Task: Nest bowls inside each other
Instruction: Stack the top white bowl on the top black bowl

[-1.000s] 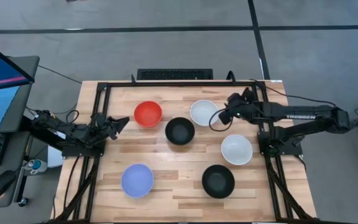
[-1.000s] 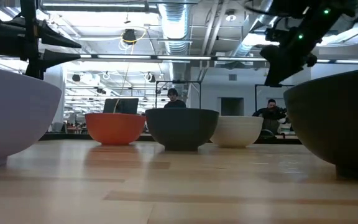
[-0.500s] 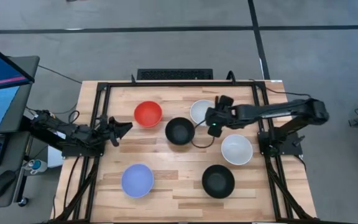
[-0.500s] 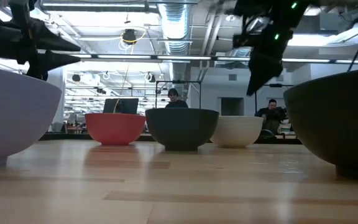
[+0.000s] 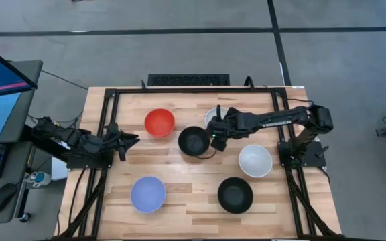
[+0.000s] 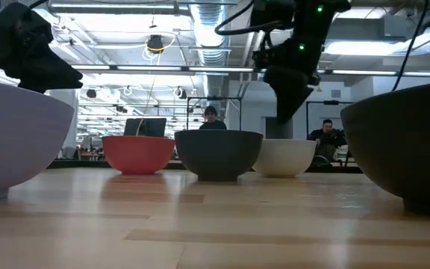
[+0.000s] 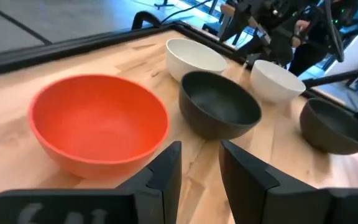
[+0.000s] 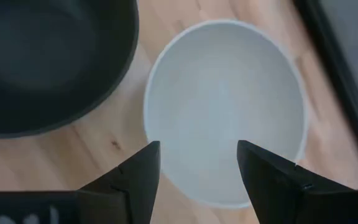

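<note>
Six bowls stand upright on the wooden table: red (image 5: 159,122), black (image 5: 194,141), a far white one (image 5: 214,115) partly under my right arm, a second white one (image 5: 255,161), another black one (image 5: 235,195) and light blue (image 5: 148,194). My right gripper (image 8: 197,168) is open and hovers above the far white bowl (image 8: 225,112), beside the black bowl (image 8: 48,62); it touches nothing. In the low view it (image 6: 290,90) hangs over the white bowl (image 6: 286,157). My left gripper (image 7: 201,168) is open at the table's left side, pointing at the red bowl (image 7: 98,124).
A black metal frame (image 5: 179,90) runs around the table's far and side edges. A monitor (image 5: 2,80) and a keyboard stand left of the table. Bare wood (image 5: 193,174) lies between the bowls. People sit in the room beyond the table (image 6: 327,134).
My right gripper has swung from the far right part of the table toward the table's left, ending over the far white bowl next to the middle black bowl. The bowls have stayed in place.
</note>
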`<state>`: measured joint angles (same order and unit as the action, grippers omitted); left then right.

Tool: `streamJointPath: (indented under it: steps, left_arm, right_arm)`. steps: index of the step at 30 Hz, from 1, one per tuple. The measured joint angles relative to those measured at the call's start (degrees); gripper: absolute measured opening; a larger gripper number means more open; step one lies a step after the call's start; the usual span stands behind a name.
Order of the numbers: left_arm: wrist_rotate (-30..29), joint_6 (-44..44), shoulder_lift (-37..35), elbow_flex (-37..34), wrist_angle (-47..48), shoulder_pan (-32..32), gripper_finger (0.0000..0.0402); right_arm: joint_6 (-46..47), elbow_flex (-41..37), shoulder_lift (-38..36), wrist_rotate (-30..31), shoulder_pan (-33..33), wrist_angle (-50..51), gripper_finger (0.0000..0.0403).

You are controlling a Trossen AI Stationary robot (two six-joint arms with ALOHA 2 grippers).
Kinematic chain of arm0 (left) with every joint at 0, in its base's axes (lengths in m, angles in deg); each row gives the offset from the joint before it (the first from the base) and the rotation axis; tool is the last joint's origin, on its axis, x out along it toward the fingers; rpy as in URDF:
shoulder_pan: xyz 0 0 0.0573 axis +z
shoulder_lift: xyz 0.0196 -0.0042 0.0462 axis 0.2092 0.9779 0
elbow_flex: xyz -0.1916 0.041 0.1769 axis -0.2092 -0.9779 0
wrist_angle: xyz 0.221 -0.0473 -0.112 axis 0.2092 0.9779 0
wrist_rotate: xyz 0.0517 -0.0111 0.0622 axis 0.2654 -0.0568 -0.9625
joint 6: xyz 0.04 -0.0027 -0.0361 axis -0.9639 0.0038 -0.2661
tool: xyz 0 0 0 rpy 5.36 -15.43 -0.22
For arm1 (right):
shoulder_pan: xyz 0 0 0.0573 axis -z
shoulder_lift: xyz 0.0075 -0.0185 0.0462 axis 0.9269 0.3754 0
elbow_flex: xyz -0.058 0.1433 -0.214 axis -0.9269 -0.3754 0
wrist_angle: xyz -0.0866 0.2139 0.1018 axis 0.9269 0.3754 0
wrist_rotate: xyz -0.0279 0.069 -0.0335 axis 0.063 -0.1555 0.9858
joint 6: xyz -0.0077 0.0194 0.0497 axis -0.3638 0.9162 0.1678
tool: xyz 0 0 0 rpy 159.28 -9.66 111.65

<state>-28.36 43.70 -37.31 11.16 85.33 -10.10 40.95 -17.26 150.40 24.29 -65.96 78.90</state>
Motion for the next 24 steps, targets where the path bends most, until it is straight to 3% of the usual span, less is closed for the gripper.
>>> streamJointPath:
  steps: [7, 18, 24]
  left_arm:
    - [-2.05, 0.45, 0.0, 0.01, 2.35, 0.0, 0.0098]
    - [-7.19, 0.06, 0.02, 0.01, 2.49, 0.0, 0.0098]
    - [-7.35, 1.59, 0.26, 0.01, 3.31, 0.0, 0.0098]
  right_arm:
    - [11.33, 0.6, 3.47, -5.62, -1.38, 0.71, 0.0237]
    - [6.48, 0.81, 7.87, -5.43, -1.85, 8.11, 0.0237]
    - [6.2, 3.39, 5.77, -1.02, -1.96, 9.88, 0.0237]
